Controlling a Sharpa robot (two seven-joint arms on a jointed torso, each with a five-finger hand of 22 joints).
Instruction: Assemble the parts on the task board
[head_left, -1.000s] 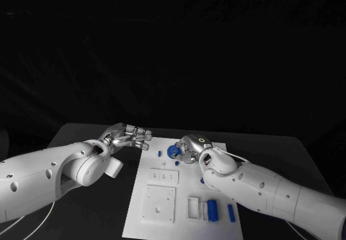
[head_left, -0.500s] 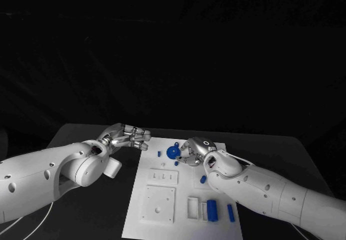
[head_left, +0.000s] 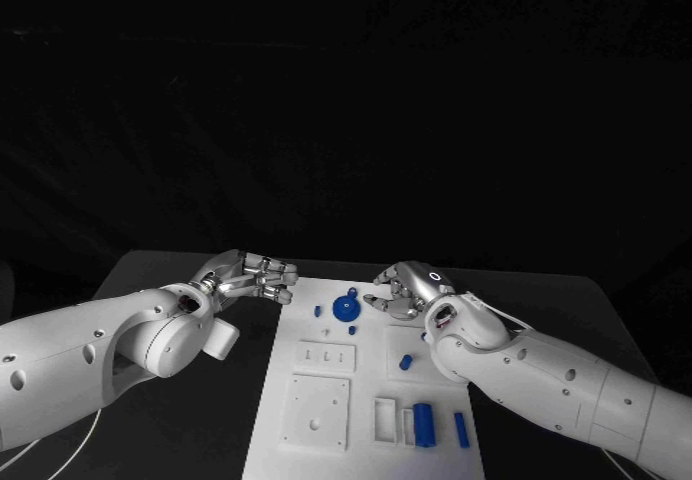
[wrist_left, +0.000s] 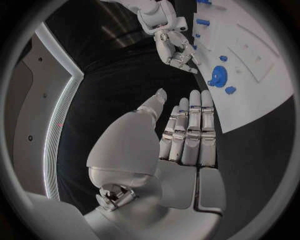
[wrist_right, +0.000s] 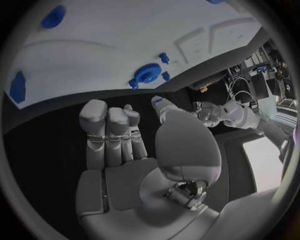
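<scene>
Black surface (head_left: 173, 275) carries the white task board (head_left: 368, 400) at centre, with blue parts on it: a round disc part (head_left: 346, 306) near the far end, long pieces (head_left: 423, 424) lying flat near the near edge, and a small peg (head_left: 407, 361) mid-board. Left hand (head_left: 248, 276) hovers off the board's far left corner, fingers (wrist_left: 189, 125) curled in on nothing; right hand (head_left: 410, 289) sits just beside the disc, fingers (wrist_right: 111, 131) curled, apparently empty, though a small held piece cannot be ruled out. Judgement: open the right fingers before descending, approach one part squarely from above, and keep the left hand clear or bracing the board edge.
</scene>
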